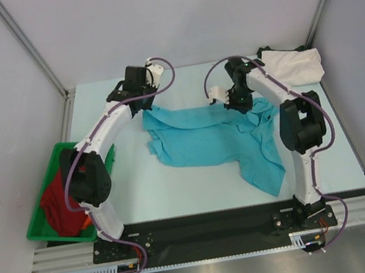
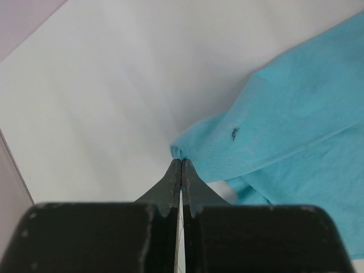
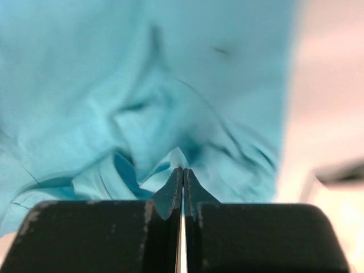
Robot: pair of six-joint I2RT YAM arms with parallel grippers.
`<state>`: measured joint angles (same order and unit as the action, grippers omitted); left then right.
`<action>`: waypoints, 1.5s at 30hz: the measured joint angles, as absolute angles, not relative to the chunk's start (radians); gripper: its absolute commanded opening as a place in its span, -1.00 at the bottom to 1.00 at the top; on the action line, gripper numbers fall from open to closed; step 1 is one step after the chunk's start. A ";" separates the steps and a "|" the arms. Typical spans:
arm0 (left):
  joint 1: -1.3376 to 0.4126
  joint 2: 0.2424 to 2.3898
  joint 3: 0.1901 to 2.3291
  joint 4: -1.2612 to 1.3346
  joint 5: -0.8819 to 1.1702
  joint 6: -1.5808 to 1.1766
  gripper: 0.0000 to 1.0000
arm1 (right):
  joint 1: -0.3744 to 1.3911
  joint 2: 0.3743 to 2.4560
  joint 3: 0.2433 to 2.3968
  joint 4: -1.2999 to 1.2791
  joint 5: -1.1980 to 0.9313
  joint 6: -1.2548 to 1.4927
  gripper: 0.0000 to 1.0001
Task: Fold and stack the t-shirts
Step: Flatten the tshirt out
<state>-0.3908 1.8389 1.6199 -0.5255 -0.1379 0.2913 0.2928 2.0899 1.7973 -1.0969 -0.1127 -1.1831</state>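
Note:
A turquoise t-shirt (image 1: 203, 136) lies rumpled in the middle of the table. My left gripper (image 1: 142, 105) is at its far left corner and is shut on the cloth's edge, which shows at the closed tips (image 2: 181, 161). A small dark mark (image 2: 234, 133) sits on the shirt just beyond them. At the shirt's far right part, my right gripper (image 1: 239, 106) is shut on a raised fold of turquoise cloth (image 3: 182, 169). A cream-white t-shirt (image 1: 295, 65) lies folded at the back right corner. Dark red (image 1: 58, 198) and orange (image 1: 85, 225) t-shirts lie in the green bin.
The green plastic bin (image 1: 39, 223) stands at the table's left edge beside the left arm's base. Grey walls close in the table at the back and on both sides. Bare tabletop (image 1: 142, 185) shows in front of the turquoise shirt.

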 measured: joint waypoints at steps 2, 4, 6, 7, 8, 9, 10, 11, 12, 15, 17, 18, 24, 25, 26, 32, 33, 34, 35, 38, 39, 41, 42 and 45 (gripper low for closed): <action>-0.391 1.815 1.620 -0.532 -0.127 0.296 -0.99 | 0.279 2.033 1.811 -1.063 -0.115 -1.142 -1.00; -0.392 1.783 1.620 -0.535 -0.121 0.297 -0.99 | 0.263 1.970 1.815 -1.023 -0.113 -1.093 -1.00; -0.392 1.740 1.620 -0.540 -0.113 0.297 -0.99 | 0.248 1.910 1.819 -0.989 -0.109 -1.048 -1.00; -0.393 1.713 1.620 -0.541 -0.107 0.298 -0.99 | 0.237 1.879 1.820 -0.971 -0.105 -1.018 -1.00; -0.393 1.683 1.619 -0.542 -0.102 0.299 -0.99 | 0.227 1.850 1.820 -0.950 -0.101 -0.989 -1.00; -0.393 1.654 1.619 -0.543 -0.101 0.299 -0.99 | 0.219 1.828 1.821 -0.934 -0.098 -0.966 -1.00; -0.394 1.620 1.619 -0.543 -0.099 0.301 -0.99 | 0.207 1.800 1.821 -0.914 -0.093 -0.933 -1.00; -0.394 1.568 1.619 -0.546 -0.100 0.308 -0.99 | 0.197 1.779 1.821 -0.899 -0.090 -0.908 -1.00; -0.395 1.555 1.619 -0.546 -0.100 0.309 -0.99 | 0.185 1.755 1.821 -0.882 -0.088 -0.883 -1.00; -0.395 1.475 1.629 -0.559 -0.103 0.337 -0.99 | 0.149 1.681 1.821 -0.840 -0.085 -0.811 -1.00; -0.395 1.443 1.652 -0.570 -0.106 0.360 -0.99 | 0.124 1.631 1.821 -0.810 -0.084 -0.773 -1.00; -0.395 1.431 1.666 -0.572 -0.110 0.376 -0.99 | 0.107 1.607 1.822 -0.794 -0.084 -0.752 -1.00; -0.405 1.387 1.720 -0.588 -0.130 0.459 -0.99 | 0.030 1.463 1.824 -0.663 -0.091 -0.634 -1.00; -0.408 1.376 1.724 -0.593 -0.131 0.475 -0.99 | 0.025 1.436 1.826 -0.648 -0.091 -0.617 -1.00; -0.413 1.362 1.724 -0.596 -0.132 0.487 -0.99 | 0.025 1.406 1.826 -0.637 -0.093 -0.600 -1.00; -0.437 1.240 1.736 -0.651 -0.139 0.558 -0.99 | 0.030 1.220 1.850 -0.628 -0.098 -0.511 -1.00; -0.437 1.218 1.740 -0.659 -0.138 0.563 -0.99 | 0.030 1.188 1.866 -0.631 -0.097 -0.497 -1.00; -0.437 1.190 1.746 -0.670 -0.136 0.572 -0.99 | 0.030 1.148 1.891 -0.634 -0.096 -0.477 -1.00; -0.436 1.161 1.754 -0.681 -0.131 0.579 -0.99 | 0.030 1.133 1.902 -0.634 -0.095 -0.469 -1.00; -0.421 1.084 1.781 -0.714 -0.094 0.585 -0.99 | 0.030 1.045 1.956 -0.644 -0.095 -0.434 -1.00; -0.408 1.056 1.792 -0.723 -0.072 0.584 -1.00 | 0.030 1.018 1.973 -0.653 -0.096 -0.422 -1.00; -0.376 1.009 1.808 -0.740 -0.028 0.576 -0.99 | 0.030 0.977 2.022 -0.682 -0.100 -0.408 -1.00; -0.364 0.993 1.813 -0.747 -0.010 0.574 -0.99 | 0.030 0.961 2.056 -0.693 -0.102 -0.400 -1.00; -0.332 0.942 1.850 -0.771 0.057 0.558 -0.99 | 0.030 0.943 2.157 -0.707 -0.103 -0.393 -1.00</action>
